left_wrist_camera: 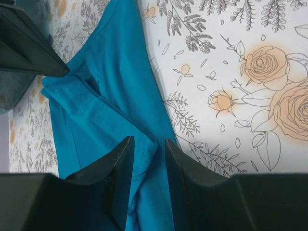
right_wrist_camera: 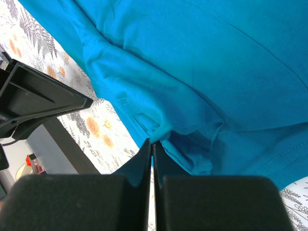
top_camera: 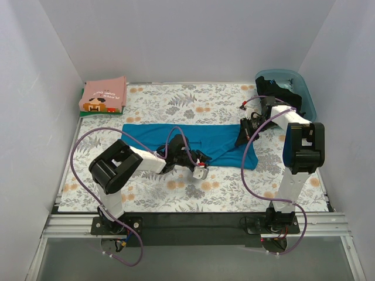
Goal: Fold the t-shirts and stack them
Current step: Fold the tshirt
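The teal-blue t-shirt (top_camera: pixel 193 139) lies spread across the middle of the floral cloth. My left gripper (top_camera: pixel 196 159) is at its near edge. In the left wrist view the left gripper (left_wrist_camera: pixel 149 139) is open, with a wrinkle of the teal shirt (left_wrist_camera: pixel 110 72) between its fingers. My right gripper (top_camera: pixel 245 133) is at the shirt's right end. In the right wrist view the right gripper (right_wrist_camera: pixel 152 140) is shut on a bunched fold of the teal shirt (right_wrist_camera: pixel 202 57). The pink pixel-art shirt (top_camera: pixel 104 95) lies folded on the green one (top_camera: pixel 81 104) at the back left.
A translucent blue tub (top_camera: pixel 303 88) stands at the back right with a black shirt (top_camera: pixel 270 88) in it, close behind the right arm. White walls enclose the table on three sides. The floral table covering (top_camera: pixel 176 187) reaches the front rail.
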Available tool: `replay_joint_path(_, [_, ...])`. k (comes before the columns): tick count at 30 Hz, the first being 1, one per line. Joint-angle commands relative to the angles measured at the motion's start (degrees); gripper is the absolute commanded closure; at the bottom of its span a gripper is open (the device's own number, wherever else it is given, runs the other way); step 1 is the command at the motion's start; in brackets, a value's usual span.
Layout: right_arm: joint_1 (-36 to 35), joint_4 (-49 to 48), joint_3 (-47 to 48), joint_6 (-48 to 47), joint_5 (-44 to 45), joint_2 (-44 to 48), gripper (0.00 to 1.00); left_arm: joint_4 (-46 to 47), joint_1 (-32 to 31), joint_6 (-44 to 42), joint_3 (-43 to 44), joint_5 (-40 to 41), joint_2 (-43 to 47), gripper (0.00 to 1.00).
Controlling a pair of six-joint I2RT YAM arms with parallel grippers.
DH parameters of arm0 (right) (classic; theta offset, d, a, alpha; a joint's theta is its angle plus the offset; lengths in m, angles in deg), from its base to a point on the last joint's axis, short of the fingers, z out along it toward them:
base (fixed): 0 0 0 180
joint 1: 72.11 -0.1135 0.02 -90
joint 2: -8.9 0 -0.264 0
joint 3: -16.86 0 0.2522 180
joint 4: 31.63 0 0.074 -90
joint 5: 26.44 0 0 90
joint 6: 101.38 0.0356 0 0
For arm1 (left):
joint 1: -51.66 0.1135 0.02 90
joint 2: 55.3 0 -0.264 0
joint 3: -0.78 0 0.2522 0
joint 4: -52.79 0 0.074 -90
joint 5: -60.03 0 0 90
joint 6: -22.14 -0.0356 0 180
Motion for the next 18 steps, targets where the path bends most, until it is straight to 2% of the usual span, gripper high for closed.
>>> replay_joint_path(1, [-0.3, 0.9, 0.2, 0.2, -1.8, -0.5, 0.99, 1.9, -0.2, -3.2, 0.4, -0.2, -0.8, 0.70])
replay_joint_path(18, [-0.4, 0.9, 0.0, 0.1, -1.9, -0.7, 0.99, 5.0, -0.1, -2.3, 1.4, 1.2, -2.8, 0.74])
